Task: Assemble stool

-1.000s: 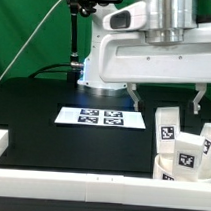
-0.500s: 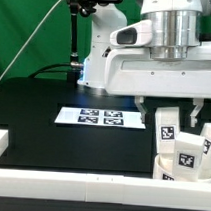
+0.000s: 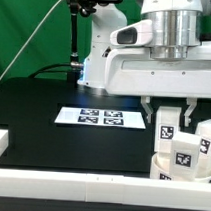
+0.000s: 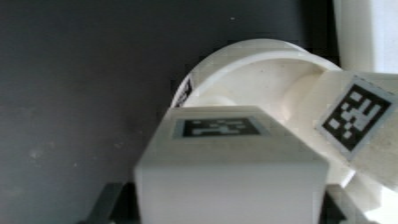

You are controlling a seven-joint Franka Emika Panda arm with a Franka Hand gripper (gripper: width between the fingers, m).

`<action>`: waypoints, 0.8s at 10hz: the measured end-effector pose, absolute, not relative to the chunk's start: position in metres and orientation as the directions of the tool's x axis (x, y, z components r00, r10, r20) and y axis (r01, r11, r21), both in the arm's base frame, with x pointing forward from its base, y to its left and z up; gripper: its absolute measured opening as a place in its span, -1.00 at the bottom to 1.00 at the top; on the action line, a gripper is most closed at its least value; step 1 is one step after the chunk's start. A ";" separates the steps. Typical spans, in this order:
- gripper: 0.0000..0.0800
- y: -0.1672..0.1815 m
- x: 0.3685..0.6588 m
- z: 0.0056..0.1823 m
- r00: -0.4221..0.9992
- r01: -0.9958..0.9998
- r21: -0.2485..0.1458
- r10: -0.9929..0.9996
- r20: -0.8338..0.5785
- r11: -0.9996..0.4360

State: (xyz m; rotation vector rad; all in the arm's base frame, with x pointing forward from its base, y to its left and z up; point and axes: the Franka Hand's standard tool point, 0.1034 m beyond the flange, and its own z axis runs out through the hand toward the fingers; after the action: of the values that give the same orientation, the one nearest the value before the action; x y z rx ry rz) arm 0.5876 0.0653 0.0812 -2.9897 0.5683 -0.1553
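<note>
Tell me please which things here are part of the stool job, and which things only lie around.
Part of the job:
- leg held in the closed gripper
- round seat
- other legs

Only lying around:
- marker board
- white border rails
- black table

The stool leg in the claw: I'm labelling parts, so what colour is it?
White, with a small black-and-white square tag; the leg shows best in the wrist view.
</note>
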 end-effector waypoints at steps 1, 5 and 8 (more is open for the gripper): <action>-0.16 0.065 0.588 0.081 0.926 -0.359 -0.111 -0.369 0.082 -0.927; -0.16 0.055 0.589 0.079 0.720 -0.678 -0.180 -0.693 0.035 -0.713; -0.16 0.059 0.591 0.079 0.476 -0.864 -0.193 -0.879 -0.014 -0.465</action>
State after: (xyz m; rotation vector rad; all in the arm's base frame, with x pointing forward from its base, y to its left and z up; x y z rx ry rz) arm 0.5913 0.0595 0.0787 -2.5460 1.5189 -0.1296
